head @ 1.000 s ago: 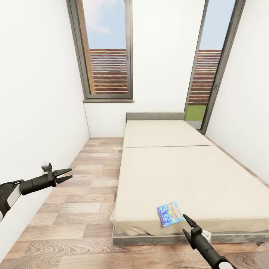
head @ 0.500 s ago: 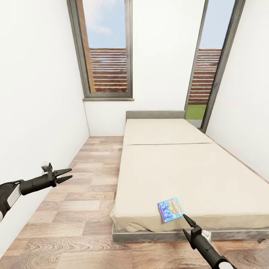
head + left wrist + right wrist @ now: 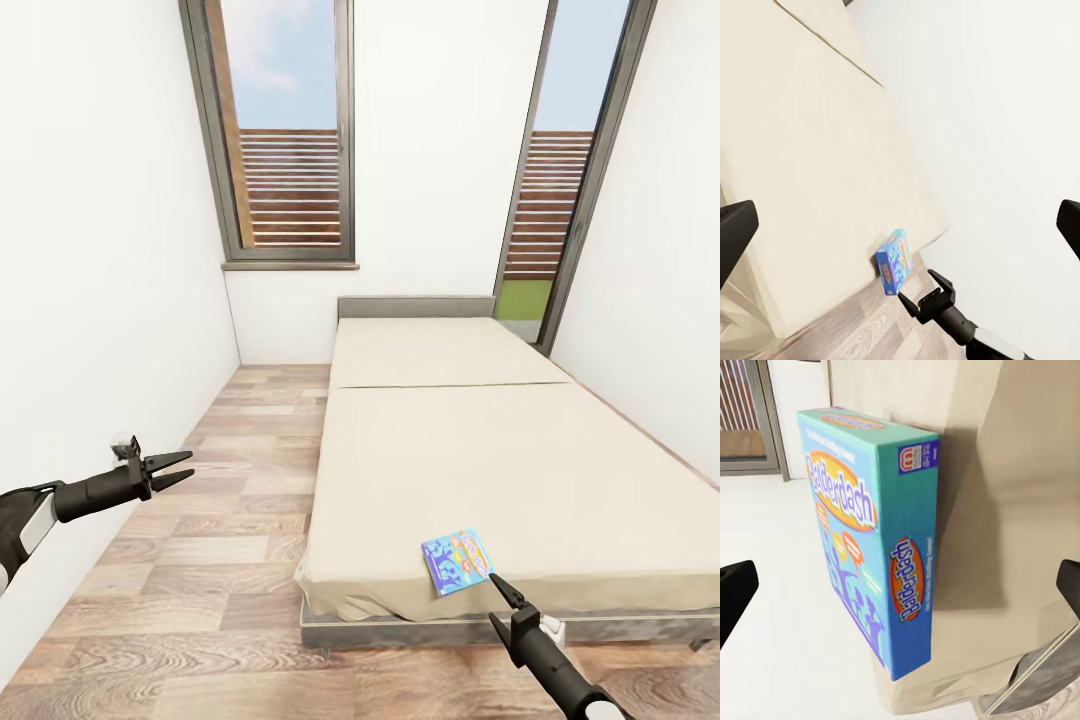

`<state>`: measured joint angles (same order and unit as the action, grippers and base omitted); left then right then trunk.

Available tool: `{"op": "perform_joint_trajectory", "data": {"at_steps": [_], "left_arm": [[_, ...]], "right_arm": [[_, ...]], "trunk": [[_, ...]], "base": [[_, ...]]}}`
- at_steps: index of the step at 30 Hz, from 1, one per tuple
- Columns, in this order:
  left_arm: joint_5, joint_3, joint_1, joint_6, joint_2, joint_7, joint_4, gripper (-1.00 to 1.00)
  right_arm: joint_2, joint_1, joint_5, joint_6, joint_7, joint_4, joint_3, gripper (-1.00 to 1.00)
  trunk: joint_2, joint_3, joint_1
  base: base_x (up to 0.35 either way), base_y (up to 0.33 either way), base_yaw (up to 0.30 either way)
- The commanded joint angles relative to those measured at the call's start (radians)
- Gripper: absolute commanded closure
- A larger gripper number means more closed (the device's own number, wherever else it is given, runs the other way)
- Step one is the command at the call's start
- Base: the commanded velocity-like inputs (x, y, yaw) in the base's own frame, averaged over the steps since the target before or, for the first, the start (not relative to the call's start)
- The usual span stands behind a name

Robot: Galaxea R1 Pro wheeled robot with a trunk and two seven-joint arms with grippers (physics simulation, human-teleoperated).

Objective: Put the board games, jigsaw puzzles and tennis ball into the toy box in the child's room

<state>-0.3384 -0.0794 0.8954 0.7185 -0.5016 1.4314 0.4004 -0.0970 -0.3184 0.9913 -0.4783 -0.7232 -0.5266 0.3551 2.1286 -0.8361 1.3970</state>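
A small blue board game (image 3: 457, 561), lettered Balderdash, lies flat on the beige mattress of the bed (image 3: 500, 450), close to its near edge. My right gripper (image 3: 492, 598) hovers open just in front of the box, at the foot of the bed, with nothing between its fingers. The right wrist view shows the box (image 3: 870, 532) close up, with both fingertips (image 3: 735, 592) spread far apart at the picture's edges. My left gripper (image 3: 180, 467) is open and empty over the floor near the left wall. In the left wrist view the game (image 3: 894, 261) and the right gripper (image 3: 921, 296) sit by the mattress edge.
A strip of wood plank floor (image 3: 230, 520) runs between the bed and the white left wall (image 3: 90, 300). Two tall dark-framed windows (image 3: 290, 140) stand at the far end. The grey headboard (image 3: 415, 308) is against the back wall.
The whole picture shifted slightly a second ago, so the camera moved a little. Over the last half second nothing has moved; both grippers stay open.
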Motion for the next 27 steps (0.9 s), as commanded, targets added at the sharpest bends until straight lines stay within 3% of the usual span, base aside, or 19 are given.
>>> {"op": "perform_joint_trajectory", "data": {"at_steps": [1,27], "left_arm": [[-0.001,0.0,0.0,0.011,0.0,0.003,0.0,-1.0],[-0.001,0.0,0.0,0.013,0.0,0.003,0.0,-1.0]], "right_arm": [[0.0,-0.001,0.006,-0.008,-0.001,0.0,0.002,-1.0],[-0.001,-0.001,0.006,-0.008,-0.002,0.002,0.003,-1.0]], "trunk": [[0.0,-0.001,0.0],[0.0,-0.001,0.0]], "base": [[0.0,0.0,0.0],[0.009,0.027,0.0]]}}
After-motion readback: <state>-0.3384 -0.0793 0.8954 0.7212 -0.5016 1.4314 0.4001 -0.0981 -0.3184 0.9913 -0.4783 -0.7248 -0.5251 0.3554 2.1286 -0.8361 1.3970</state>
